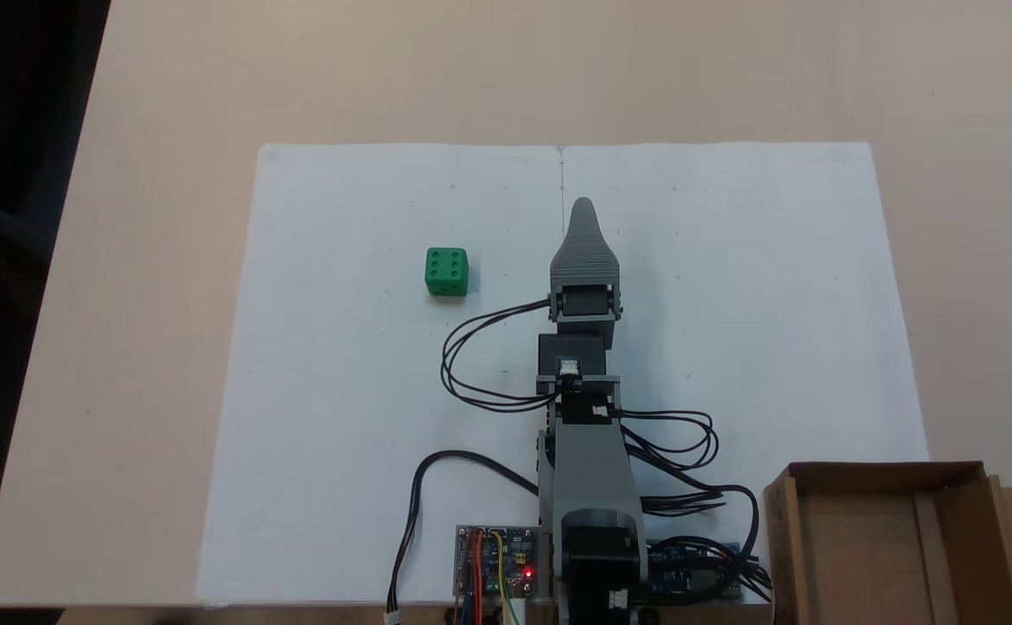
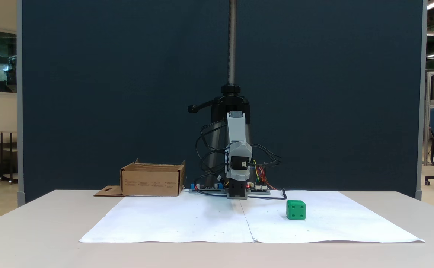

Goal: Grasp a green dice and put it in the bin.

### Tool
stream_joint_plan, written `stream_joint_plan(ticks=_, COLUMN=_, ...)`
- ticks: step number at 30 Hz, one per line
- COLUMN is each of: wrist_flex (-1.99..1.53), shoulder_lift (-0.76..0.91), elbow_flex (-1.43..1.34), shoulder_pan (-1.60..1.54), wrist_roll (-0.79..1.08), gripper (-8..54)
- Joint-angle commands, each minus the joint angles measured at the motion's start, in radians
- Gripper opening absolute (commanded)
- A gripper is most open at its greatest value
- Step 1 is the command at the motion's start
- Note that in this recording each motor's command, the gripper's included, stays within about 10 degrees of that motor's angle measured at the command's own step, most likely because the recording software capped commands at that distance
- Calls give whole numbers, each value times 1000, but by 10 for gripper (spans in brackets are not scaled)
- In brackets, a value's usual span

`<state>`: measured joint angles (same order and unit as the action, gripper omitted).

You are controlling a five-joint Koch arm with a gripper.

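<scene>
Dice time: the green dice (image 1: 447,272) sits on the white paper (image 1: 341,417), well apart from the gripper (image 1: 583,211) and off to its left in the top-down fixed view. The jaws are partly open. The bin (image 1: 892,473) waits at the paper's near right corner, beside the arm's base.

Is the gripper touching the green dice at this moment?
Apart. In a fixed view from above, the gripper points up the white paper, with bare paper between it and the green dice to its left.
</scene>
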<state>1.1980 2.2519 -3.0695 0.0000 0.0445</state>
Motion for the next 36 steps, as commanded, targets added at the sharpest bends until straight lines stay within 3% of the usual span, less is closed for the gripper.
stream_joint_plan(ticks=1, wrist_flex=86, shoulder_lift=103, elbow_flex=-61, shoulder_pan=6, wrist_roll=-17, gripper=439)
stream_joint_plan(ticks=15, wrist_flex=87, shoulder_lift=104, elbow_flex=-61, shoulder_pan=8, wrist_roll=-17, gripper=436)
stream_joint_plan(ticks=26, wrist_flex=78, shoulder_lift=103, elbow_flex=-51, shoulder_pan=-2, wrist_roll=-12, gripper=412)
stream_joint_plan(ticks=28, wrist_flex=63, shoulder_lift=103, elbow_flex=-44, shoulder_pan=-3, wrist_roll=-11, gripper=381)
stream_joint_plan(ticks=36, wrist_flex=-310, shoulder_lift=103, elbow_flex=106, shoulder_pan=-21, wrist_roll=-11, gripper=382)
